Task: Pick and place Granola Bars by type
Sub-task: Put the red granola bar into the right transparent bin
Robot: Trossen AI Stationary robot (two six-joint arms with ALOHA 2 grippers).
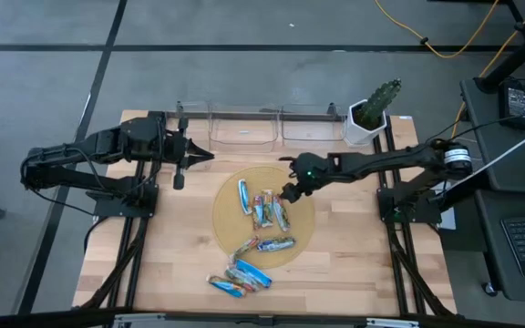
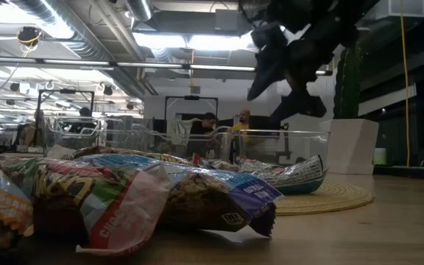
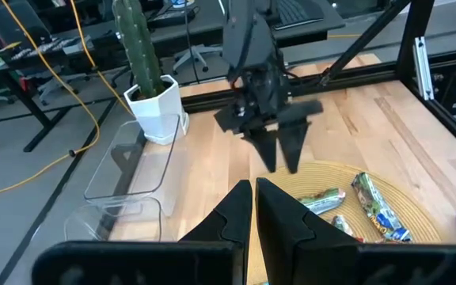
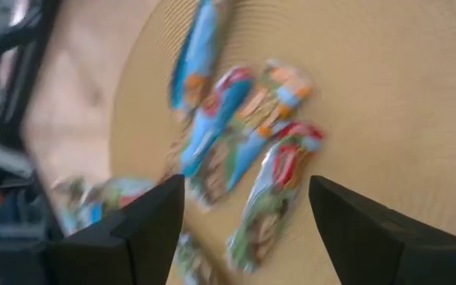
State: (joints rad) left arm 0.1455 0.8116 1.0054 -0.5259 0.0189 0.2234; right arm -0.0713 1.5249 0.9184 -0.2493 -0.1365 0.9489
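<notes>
Several small shiny wrapped granola bars (image 1: 267, 211) lie on a round tan mat (image 1: 264, 217); more bars (image 1: 241, 278) lie on the wood near the table's front edge. My right gripper (image 1: 290, 193) hangs open and empty above the mat's far right part, over the bars (image 4: 248, 158). It also shows in the left wrist view (image 3: 279, 142). My left gripper (image 1: 206, 157) is shut and empty, above the table's far left, left of the mat; its closed fingers show in its own view (image 3: 253, 207).
Three clear plastic bins (image 1: 241, 128) (image 1: 310, 122) stand along the far edge. A cactus in a white pot (image 1: 372, 114) stands at the far right. Bare wood lies right of the mat. People sit in the room beyond the table (image 2: 212, 129).
</notes>
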